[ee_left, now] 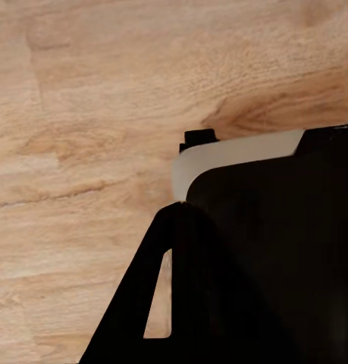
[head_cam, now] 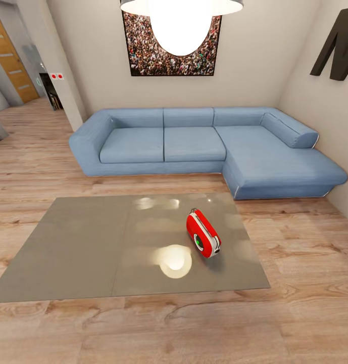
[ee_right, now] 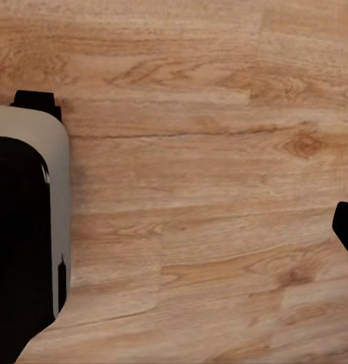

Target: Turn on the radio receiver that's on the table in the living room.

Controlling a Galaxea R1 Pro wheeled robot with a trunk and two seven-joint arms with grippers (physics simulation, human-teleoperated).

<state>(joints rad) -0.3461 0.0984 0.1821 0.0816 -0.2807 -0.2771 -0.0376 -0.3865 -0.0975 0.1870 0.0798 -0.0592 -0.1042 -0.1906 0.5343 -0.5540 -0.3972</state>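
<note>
The radio receiver (head_cam: 203, 234), a small red box with white sides and a round dial, stands on the right half of the low table (head_cam: 83, 242). Its thin loop handle is on top and its dial faces the camera and a little left. The table's glossy grey top lies on the light plank floor of the living room, in front of the blue L-shaped sofa (head_cam: 194, 144). Both wrist views look down at the plank floor. A dark slotted shape (ee_left: 155, 303) in the left wrist view and a black sliver (ee_right: 346, 227) in the right wrist view may be fingers.
A white pendant lamp (head_cam: 181, 20) hangs before the crowd photo (head_cam: 143, 55). A big dark letter (head_cam: 338, 45) is on the right wall, and a wooden door (head_cam: 9, 60) stands far left. The robot's pale base edge (ee_left: 234, 152) (ee_right: 58, 174) sits on bare floor near the table.
</note>
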